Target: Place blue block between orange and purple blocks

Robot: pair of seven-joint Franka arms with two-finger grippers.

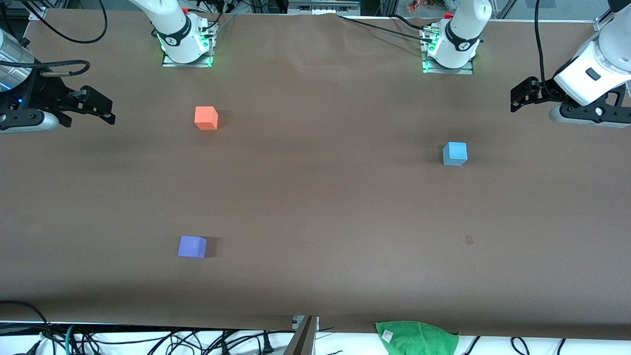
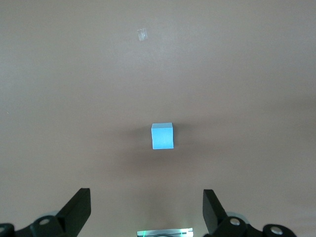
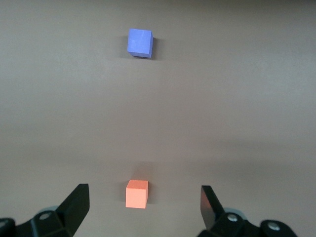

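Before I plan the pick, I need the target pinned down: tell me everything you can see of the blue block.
The blue block is a small light sky-blue cube with plain matte faces. It sits flat on the brown table toward the left arm's end, alone and touching nothing else. The left gripper, open and empty, hangs over the table beside it, with the block in its wrist view between the fingers' lines.
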